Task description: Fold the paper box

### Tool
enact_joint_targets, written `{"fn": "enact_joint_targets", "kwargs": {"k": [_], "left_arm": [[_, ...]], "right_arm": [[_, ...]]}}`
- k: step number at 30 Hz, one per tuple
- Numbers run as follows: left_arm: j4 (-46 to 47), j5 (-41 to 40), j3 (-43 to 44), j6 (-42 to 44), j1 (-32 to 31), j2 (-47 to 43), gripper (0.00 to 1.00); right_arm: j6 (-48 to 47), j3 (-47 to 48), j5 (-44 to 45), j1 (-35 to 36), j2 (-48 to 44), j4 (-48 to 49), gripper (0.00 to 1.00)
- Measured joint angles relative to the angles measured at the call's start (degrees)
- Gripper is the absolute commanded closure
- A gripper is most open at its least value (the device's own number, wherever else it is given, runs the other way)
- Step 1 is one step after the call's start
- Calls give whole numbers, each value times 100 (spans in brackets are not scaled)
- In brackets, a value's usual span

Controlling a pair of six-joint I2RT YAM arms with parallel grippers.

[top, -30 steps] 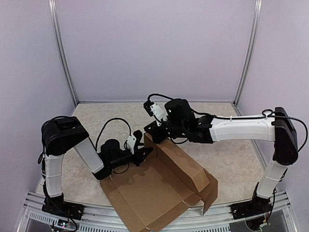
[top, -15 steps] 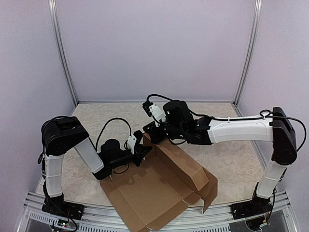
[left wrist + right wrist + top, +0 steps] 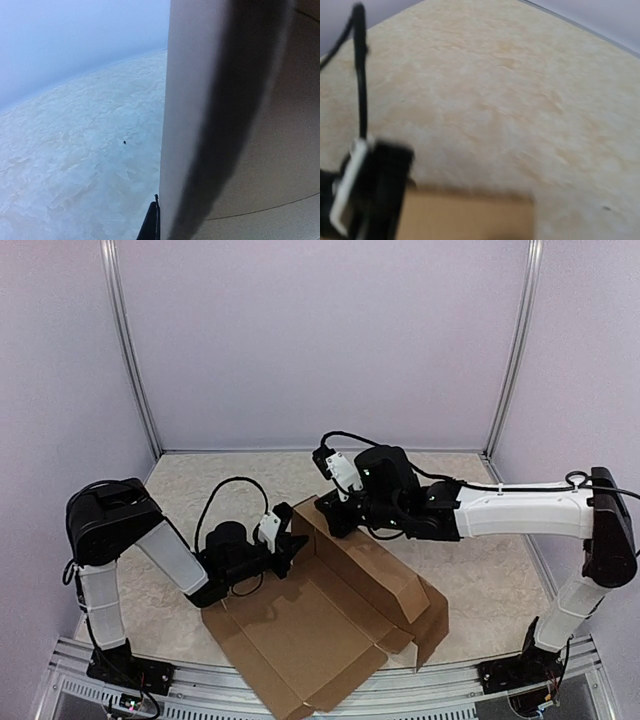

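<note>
One paper box (image 3: pixel 300 632), its upright wall pinched by left fingers (image 3: pixel 151 231).

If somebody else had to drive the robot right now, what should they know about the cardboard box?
Left gripper: shut, pinching the upright end flap of the paper box.
Right gripper: shut, at the left end of the far wall; whether it holds anything is unclear.
Box: open on the near half of the table, base flat.
Done: far wall and end flap stand up.
Left: near side lies flat; box not closed.
</note>
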Motion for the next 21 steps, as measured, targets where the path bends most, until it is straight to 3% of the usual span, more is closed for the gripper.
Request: {"fn": "enact_joint_targets", "kwargs": {"k": [9, 21], "left_arm": [[-1261, -839, 411, -868, 177, -684, 100], [-1725, -2111, 267, -1209, -94, -1003, 100]], "right_arm": [[-131, -551, 667, 0, -1469, -837, 97], [79, -1099, 1272, -37, -2903, -1692, 100]]}}
